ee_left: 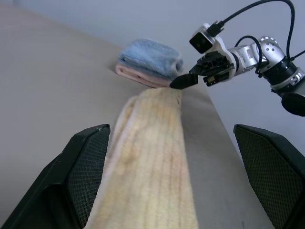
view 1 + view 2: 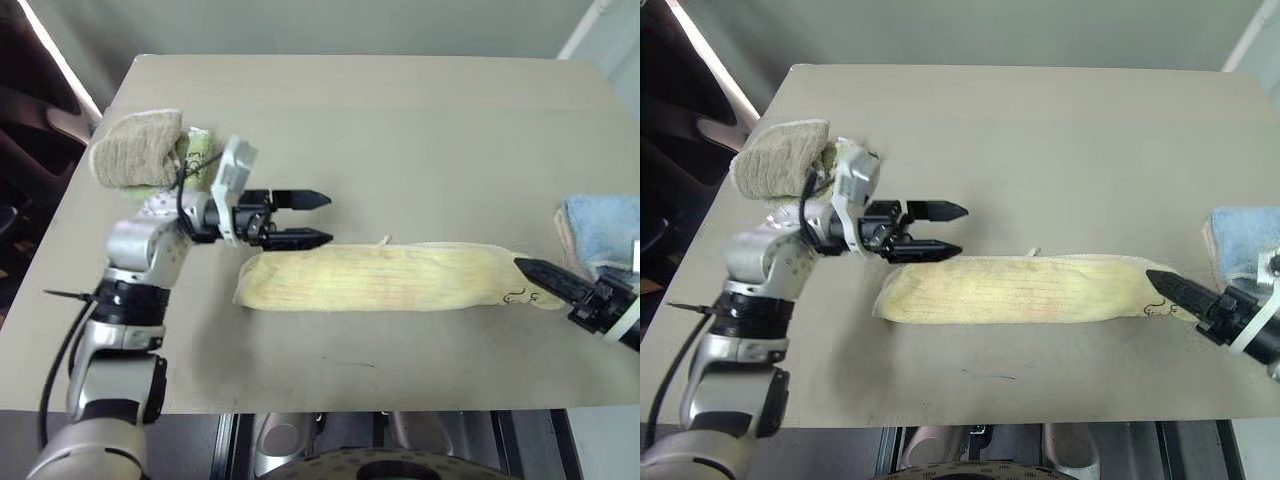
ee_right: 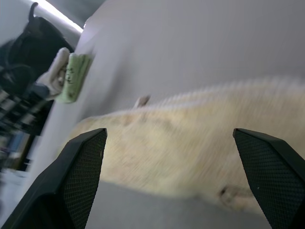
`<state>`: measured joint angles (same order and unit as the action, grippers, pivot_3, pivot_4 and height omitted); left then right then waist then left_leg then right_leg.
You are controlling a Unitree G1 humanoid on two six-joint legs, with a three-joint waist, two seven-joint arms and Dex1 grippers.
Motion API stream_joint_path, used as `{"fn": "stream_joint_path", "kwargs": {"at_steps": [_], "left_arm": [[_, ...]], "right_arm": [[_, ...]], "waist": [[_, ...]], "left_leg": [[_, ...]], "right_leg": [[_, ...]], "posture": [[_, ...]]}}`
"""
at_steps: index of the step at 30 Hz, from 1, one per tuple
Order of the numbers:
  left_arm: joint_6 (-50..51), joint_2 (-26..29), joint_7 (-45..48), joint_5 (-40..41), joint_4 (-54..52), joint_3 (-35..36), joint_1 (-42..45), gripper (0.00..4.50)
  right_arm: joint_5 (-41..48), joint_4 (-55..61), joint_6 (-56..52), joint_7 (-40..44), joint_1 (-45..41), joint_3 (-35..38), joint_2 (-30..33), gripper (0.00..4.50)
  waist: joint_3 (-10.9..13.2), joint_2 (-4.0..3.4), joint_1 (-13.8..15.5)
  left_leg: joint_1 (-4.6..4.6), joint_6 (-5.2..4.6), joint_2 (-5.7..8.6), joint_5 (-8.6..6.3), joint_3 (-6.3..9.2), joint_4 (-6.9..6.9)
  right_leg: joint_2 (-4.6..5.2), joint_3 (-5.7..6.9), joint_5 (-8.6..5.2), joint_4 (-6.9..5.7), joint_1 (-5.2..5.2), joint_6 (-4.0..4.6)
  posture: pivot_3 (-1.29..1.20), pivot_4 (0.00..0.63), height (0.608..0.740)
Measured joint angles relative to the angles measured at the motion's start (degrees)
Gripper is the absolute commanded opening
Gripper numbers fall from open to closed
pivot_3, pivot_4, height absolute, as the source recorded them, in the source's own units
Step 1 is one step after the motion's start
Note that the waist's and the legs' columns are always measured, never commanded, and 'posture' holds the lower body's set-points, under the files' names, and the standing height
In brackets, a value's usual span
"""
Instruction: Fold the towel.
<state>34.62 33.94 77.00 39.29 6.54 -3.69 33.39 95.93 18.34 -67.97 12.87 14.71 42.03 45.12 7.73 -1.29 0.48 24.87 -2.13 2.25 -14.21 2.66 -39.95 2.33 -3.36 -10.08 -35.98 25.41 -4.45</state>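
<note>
lying folded into a long narrow strip across the near half of the grey-beige table [image 2: 400,130] was the towel [image 2: 390,278], left gripper [image 2: 318,219] spread wide above its left end, right gripper [image 3: 171,181] spread wide at its right end, beige-brown towel [image 2: 135,148] back left, light blue towel [image 2: 603,226] at right edge, grey wall behind

Towel [image 3: 200,138] blurred (print illegible)

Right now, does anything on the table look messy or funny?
Not really. The pale yellow terry-cloth towel lies folded into a long narrow strip, with a small thread or tag poking from its far edge. Both grippers, left and right, are open beside its ends.
</note>
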Motion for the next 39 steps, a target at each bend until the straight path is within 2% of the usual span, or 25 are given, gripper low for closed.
{"fn": "stream_joint_path", "kwargs": {"at_steps": [5, 13, 23, 30, 39], "left_arm": [[-0.99, -0.29, 0.34, -2.62, -2.91, -2.56, -2.93, 4.5], [-7.72, -0.86, 1.44, -8.73, -2.14, -5.03, -6.99, 4.5], [-10.99, -2.05, 1.26, -11.83, -1.71, -6.37, -7.49, 4.5], [-10.7, -2.22, 0.28, -12.4, -2.14, -6.37, -7.35, 4.5], [-10.53, -1.36, -1.18, -14.3, -2.48, -6.36, -6.36, 4.5]], "right_arm": [[13.43, 2.73, 6.19, -9.02, 8.57, -2.11, -0.25, 4.5], [15.72, 7.17, 13.72, -13.23, 15.34, -7.42, -6.89, 4.5], [16.35, 0.7, 21.69, -26.51, 10.16, -8.63, -8.92, 4.5], [16.45, -4.07, 21.9, -28.82, 6.48, -6.49, -8.53, 4.5], [16.45, -7.87, 22.18, -29.93, 0.11, -6.0, -5.01, 4.5]], "waist": [[0.0, 0.0, 0.12], [-0.02, 0.05, 0.07], [-0.03, 0.03, 0.1], [-0.04, 0.03, 0.15], [-0.04, 0.03, 0.11]], "left_leg": [[0.01, -0.24, 0.05, -0.24, 0.01, -0.11], [0.01, -0.76, 0.06, -0.6, 0.04, -0.19], [0.0, -0.43, 0.05, -0.85, 0.04, -0.19], [0.02, -0.42, 0.05, -0.82, 0.02, -0.19], [0.02, -0.36, 0.04, -0.77, 0.02, -0.17]], "right_leg": [[0.01, -0.05, -0.14, 0.07, -0.14, 0.19], [0.01, -0.03, -0.04, 0.09, -0.14, 0.25], [0.03, -0.03, 0.14, 0.1, -0.12, 0.32], [0.03, -0.02, 0.21, 0.13, -0.12, 0.32], [0.03, -0.01, 0.34, 0.15, -0.08, 0.39]], "posture": [[0.0, 0.15, 0.733], [0.0, 0.15, 0.733], [0.0, 0.15, 0.733], [0.0, 0.15, 0.733], [0.0, 0.15, 0.733]]}}
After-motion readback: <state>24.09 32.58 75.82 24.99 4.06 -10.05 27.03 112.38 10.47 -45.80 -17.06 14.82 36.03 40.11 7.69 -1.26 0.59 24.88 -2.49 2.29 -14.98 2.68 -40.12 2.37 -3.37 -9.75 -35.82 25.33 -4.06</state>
